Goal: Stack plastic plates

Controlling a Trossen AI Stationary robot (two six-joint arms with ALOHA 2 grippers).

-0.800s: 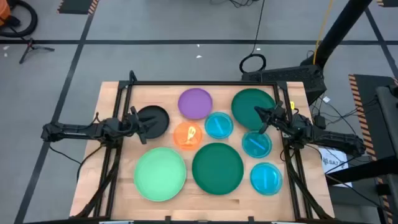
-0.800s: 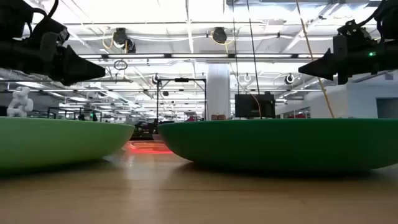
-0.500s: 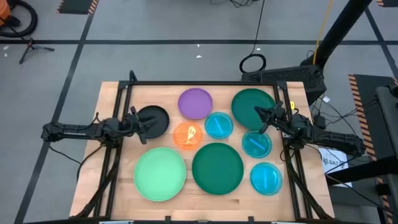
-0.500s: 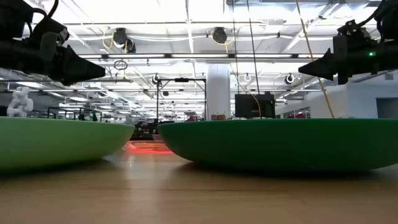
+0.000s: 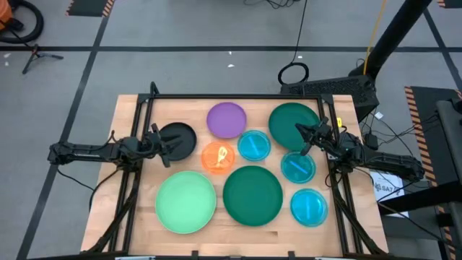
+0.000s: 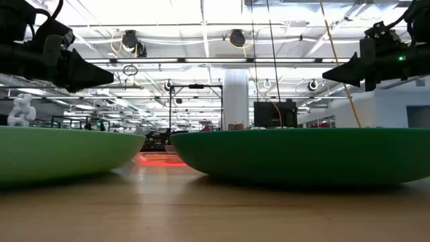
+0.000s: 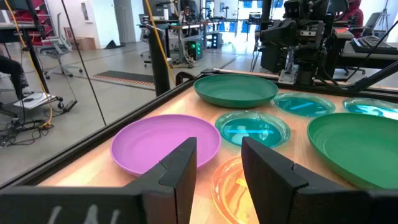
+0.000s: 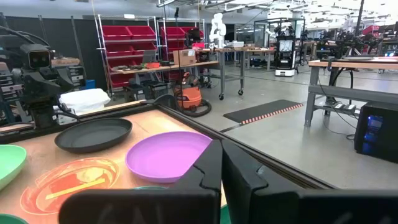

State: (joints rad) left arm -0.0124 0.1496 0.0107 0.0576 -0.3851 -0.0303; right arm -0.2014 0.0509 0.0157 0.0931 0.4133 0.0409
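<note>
Landmark: round translucent orange plastic plate (image 5: 217,157), mid-table. Left gripper (image 5: 164,146) beside it, over round black plastic plate (image 5: 177,139), fingers partly open, empty. Right gripper (image 5: 302,139) opposite, over large dark green plastic plate (image 5: 292,120), fingers closed, empty.

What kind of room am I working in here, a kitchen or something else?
Not a kitchen: most likely a robotics lab or workshop. Past the table there are red parts bins on racks, workbenches with gear, a white robot figure and bare ceiling lights and cabling.
</note>
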